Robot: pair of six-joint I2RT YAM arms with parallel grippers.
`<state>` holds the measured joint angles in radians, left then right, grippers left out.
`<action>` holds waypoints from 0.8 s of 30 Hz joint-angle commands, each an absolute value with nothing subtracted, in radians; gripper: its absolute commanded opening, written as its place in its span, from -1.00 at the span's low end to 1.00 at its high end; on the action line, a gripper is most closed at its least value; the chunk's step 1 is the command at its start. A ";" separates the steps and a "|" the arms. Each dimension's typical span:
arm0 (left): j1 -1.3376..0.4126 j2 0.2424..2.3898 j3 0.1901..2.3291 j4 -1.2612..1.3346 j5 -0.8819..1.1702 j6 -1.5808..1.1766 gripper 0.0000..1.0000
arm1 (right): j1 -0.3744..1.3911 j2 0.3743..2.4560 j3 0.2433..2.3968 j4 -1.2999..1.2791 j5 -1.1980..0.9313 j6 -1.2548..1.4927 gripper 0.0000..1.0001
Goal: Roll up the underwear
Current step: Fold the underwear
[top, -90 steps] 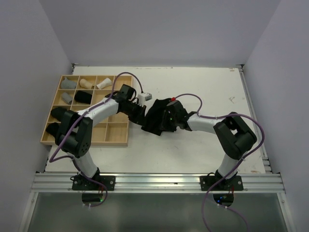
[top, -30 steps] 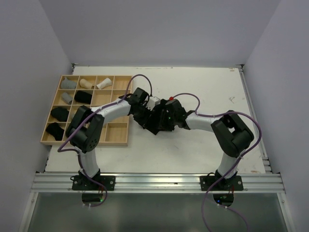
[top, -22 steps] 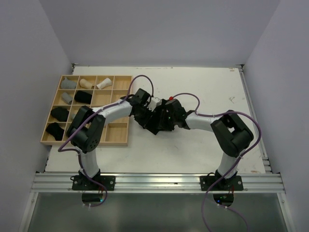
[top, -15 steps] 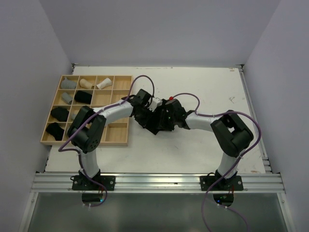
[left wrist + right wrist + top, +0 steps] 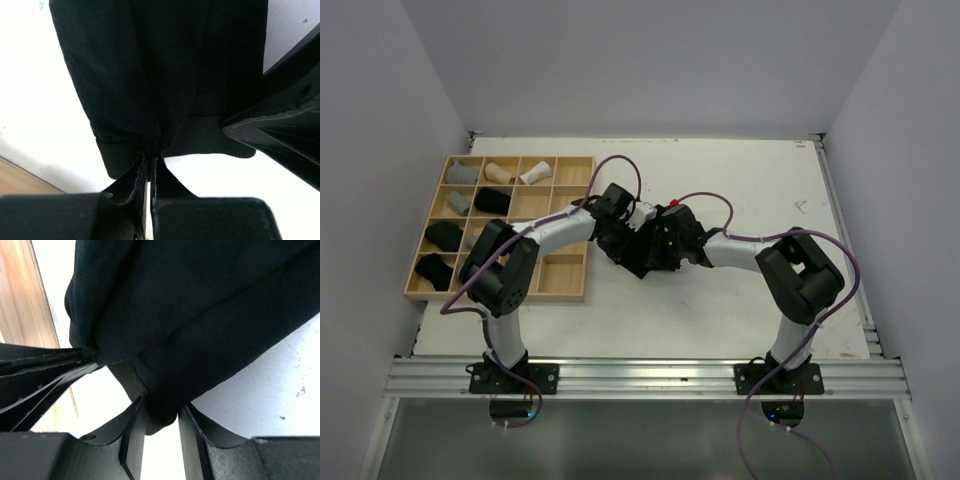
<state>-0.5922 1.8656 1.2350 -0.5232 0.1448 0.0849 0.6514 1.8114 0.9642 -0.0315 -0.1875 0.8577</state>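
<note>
The left claw [image 5: 149,161] is pinched tight on a fold of the black underwear [image 5: 165,65] and the right claw [image 5: 159,412] is clamped on a thicker bunch of it, the cloth lying near the middle of the worktop [image 5: 740,180], just right of the wooden tray [image 5: 560,275] at the left edge.
</note>
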 commanded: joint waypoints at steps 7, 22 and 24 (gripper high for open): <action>-0.594 1.776 1.318 -0.655 0.254 0.117 -1.00 | 0.652 1.859 0.951 -0.089 -0.158 0.847 -0.35; -0.595 1.841 1.335 -0.614 0.549 0.023 -1.00 | 0.653 1.839 0.928 -0.078 -0.163 0.854 -0.37; -0.597 1.858 1.319 -0.588 0.574 0.008 -1.00 | 0.653 1.838 0.922 -0.072 -0.164 0.856 -0.37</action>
